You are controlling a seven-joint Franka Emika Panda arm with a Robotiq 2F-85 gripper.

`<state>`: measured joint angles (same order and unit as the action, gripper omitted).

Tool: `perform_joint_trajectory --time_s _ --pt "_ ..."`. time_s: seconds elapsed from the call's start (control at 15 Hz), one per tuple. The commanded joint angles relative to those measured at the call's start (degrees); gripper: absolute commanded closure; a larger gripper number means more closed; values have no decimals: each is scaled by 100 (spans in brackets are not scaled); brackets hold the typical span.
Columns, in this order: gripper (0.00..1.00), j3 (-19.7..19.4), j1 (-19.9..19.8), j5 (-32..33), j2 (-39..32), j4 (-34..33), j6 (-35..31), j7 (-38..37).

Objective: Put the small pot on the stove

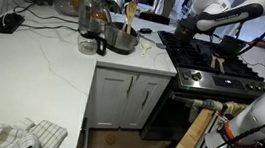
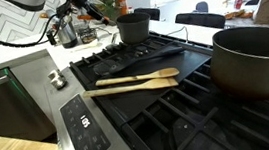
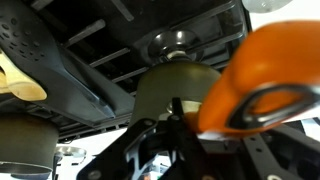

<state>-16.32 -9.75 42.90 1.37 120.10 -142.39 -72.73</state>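
**Item: small pot.** Count: one. It stands upright at the far end of the stove. It appears to sit on the far grate, well apart from the large dark pot.

**Item: my tool.** Count: one. It is closed on the small pot. In the wrist view the small pot fills the middle, just ahead of my fingers. Blur and an orange shape partly hide my grip on its rim.

**Step in hand (my judgement):** setting the pot down, at or near the end of that step.

**Next move calls for:**
- Check that the base sits flat across the grate bars and is not perched on one edge.
- Let go of the pot.
- Rise straight up so the rim is not dragged or tipped.

**Other stock, counted:**
- stove: one
- large dark pot: one, on the near grates
- wooden spoons: two, lying side by side on the cooktop between the two pots
- dark utensil: one, lying beyond the spoons
- steel pot: one, on the white desk beside the stove
- spoon handles: standing in the steel pot, too small to count
- glass jug: one, just beside the steel pot
- cloth: one, crumpled at the desk's near corner
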Motion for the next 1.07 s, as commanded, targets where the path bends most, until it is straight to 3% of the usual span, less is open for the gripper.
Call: perform_joint_trajectory --time_s 0.0,0.6,1.0 --pt "92 114 -198 259 -33 -109 55 -182" --pt "92 92 -194 753 -384 -403 142 -297" --pt "92 110 -145 570 -594 -509 208 -163"
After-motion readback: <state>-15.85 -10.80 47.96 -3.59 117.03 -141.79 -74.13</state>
